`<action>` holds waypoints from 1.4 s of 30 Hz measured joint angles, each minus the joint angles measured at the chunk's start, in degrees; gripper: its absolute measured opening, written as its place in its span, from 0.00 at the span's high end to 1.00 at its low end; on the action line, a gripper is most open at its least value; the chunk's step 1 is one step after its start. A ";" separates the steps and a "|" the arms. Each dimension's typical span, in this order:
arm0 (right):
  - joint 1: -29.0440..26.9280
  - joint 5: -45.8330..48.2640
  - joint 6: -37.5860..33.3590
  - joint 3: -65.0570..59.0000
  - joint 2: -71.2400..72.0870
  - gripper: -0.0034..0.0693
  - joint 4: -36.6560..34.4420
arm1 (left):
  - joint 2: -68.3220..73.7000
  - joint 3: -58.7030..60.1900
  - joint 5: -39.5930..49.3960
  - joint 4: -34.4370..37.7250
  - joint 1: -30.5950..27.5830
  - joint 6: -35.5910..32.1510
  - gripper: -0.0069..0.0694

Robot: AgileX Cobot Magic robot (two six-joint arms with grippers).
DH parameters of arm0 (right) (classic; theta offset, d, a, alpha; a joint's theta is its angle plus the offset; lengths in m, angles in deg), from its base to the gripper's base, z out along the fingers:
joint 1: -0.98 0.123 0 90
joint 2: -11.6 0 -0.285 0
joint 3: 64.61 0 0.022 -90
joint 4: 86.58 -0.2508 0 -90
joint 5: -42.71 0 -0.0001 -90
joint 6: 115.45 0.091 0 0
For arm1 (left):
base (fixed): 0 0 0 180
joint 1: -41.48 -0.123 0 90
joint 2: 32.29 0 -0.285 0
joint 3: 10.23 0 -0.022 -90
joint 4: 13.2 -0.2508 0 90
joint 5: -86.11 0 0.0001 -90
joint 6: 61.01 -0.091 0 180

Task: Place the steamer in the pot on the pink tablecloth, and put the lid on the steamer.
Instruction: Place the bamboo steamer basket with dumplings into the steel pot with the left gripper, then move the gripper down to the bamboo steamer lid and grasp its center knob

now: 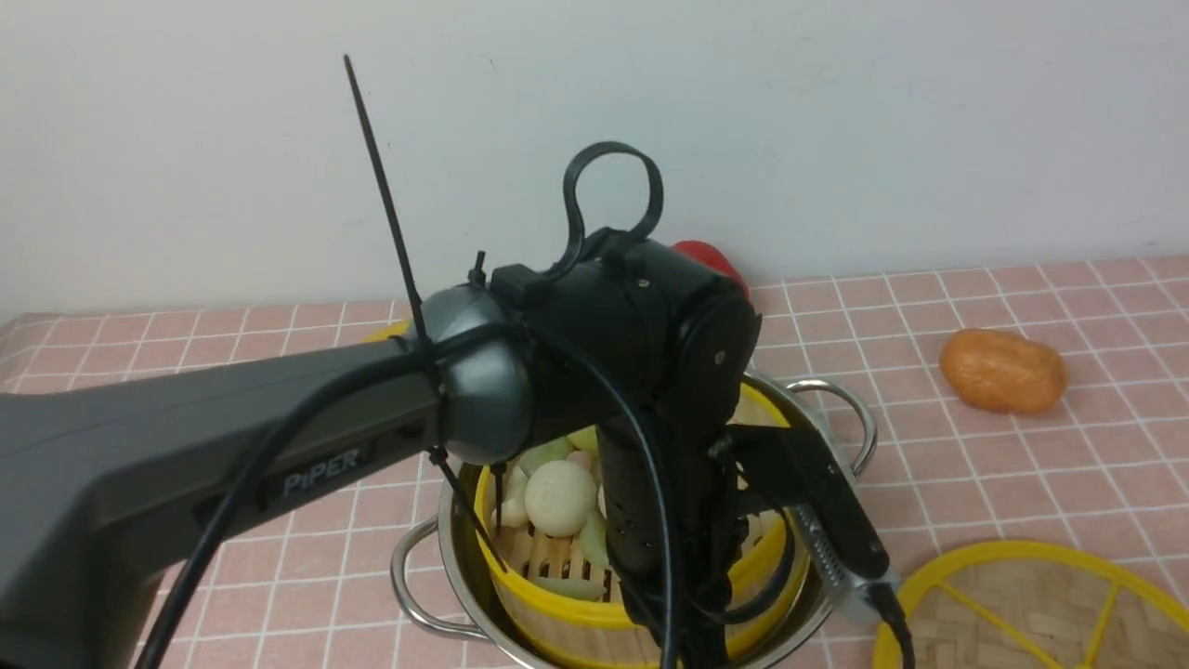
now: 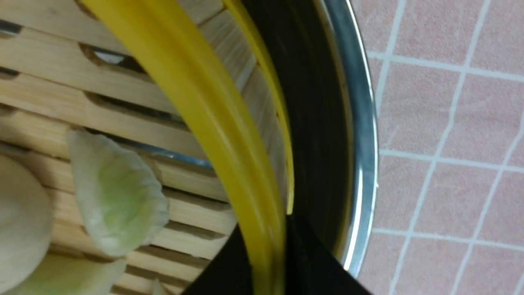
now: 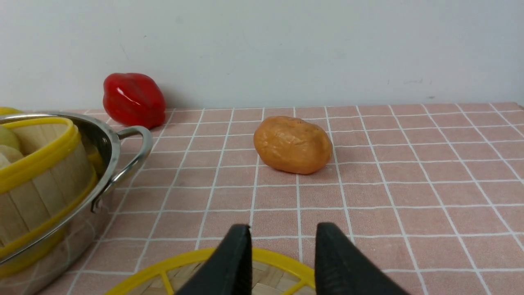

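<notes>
steamer: the steamer (image 1: 567,609) sits inside the pot (image 2: 360,123), its top yellow rim standing above the steel rim, no lid on it
steamer contents: round white bun (image 1: 560,497), pale green dumpling (image 2: 118,192), more pale pieces on the slatted floor
pot: on the pink tablecloth (image 1: 1022,483), front-centre, both wire handles show
lid: the lid (image 1: 1012,623) lies flat on the cloth, near and to the right of the pot, apart from it, cut off by the frame edge
left arm: the left arm (image 1: 232,437), marked PiPER, reaches over the pot, wrist pointing down into it
left gripper: the left gripper (image 2: 268,233) straddles the steamer's near rim, one finger inside, one in the gap by the pot wall; no gap seen at the rim, can't tell if pinching or let go
right gripper: the right gripper (image 3: 282,237) has its fingers apart, nothing between them, well above the table; not touching the lid
other: orange-brown potato (image 1: 1003,372) far right of the pot; red bell pepper (image 3: 133,99) by the wall behind the pot
</notes>
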 joint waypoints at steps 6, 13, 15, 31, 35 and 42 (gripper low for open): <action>0.00 0.00 0.00 0.00 0.00 0.62 0.00 | 0.00 -0.03 -1.86 -0.56 0.06 2.95 0.48; 0.00 0.00 0.00 0.00 0.00 0.62 0.00 | -0.37 -3.05 1.37 -4.11 0.06 6.15 0.27; 0.00 0.00 0.00 0.00 0.00 0.62 0.00 | -1.78 -5.57 1.37 -8.61 0.06 9.94 0.33; 0.00 0.00 0.00 0.00 0.00 0.62 0.00 | -23.85 -9.10 -8.32 -31.90 0.06 38.55 0.94; 0.00 0.00 0.00 0.00 0.00 0.62 0.00 | -25.42 -9.10 -11.23 -32.68 0.06 39.44 0.93; 0.00 0.00 0.42 0.00 0.00 0.62 0.00 | -25.86 -7.01 -14.52 -33.72 -1.38 39.58 0.92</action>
